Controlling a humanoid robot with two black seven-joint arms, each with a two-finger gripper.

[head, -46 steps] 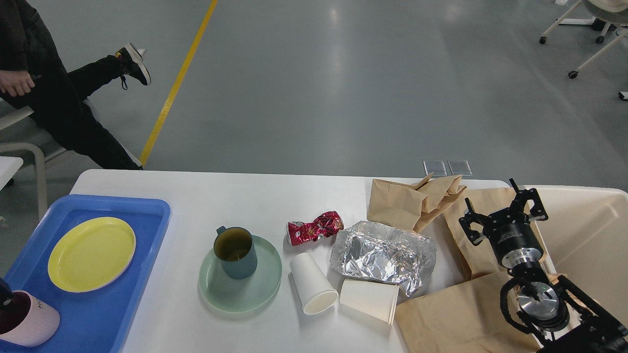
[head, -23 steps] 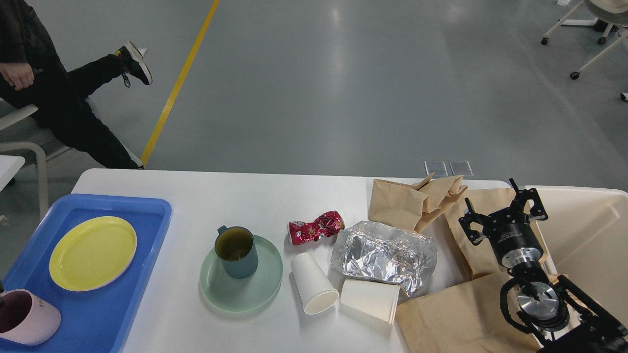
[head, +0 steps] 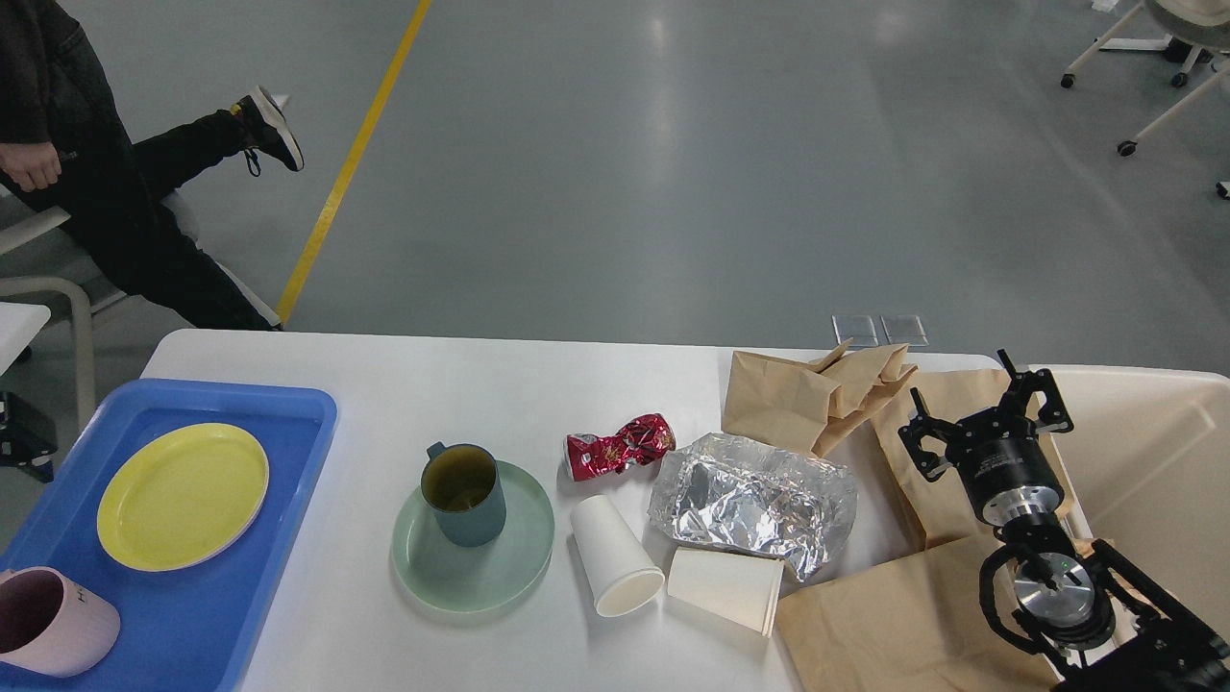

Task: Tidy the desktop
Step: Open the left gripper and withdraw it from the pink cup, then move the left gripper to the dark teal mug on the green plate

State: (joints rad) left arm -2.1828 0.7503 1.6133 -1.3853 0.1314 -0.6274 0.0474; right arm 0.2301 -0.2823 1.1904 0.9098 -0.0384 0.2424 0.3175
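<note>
Right tool [head: 985,418] is held above the brown paper bags [head: 947,452] at the table's right end, its two fingers spread apart with nothing between them; it is judged to be poised there because the paper waste lies beside the cream bin [head: 1153,452], just off toward 3 o'clock. Only a bit of the left tool is seen at the left edge of the head view.

Crockery is gathered to the left, seemingly as keepers: a yellow plate [head: 183,496] and a pink cup [head: 53,634] are set in the blue tray [head: 288,481], while a dark teal mug [head: 463,493] is stood on a green plate [head: 473,536] outside it. Rubbish is clustered nearer the bin: a crushed red can [head: 617,446], two white paper cups [head: 615,567] lying on their sides, and crumpled foil [head: 751,504].

The table [head: 461,384] is spread out at 9 o'clock from the right tool, its bare surface lying well apart from the fingers; only bag-covered table is found beneath them. The foil is placed at about 8 o'clock, near the tool.
</note>
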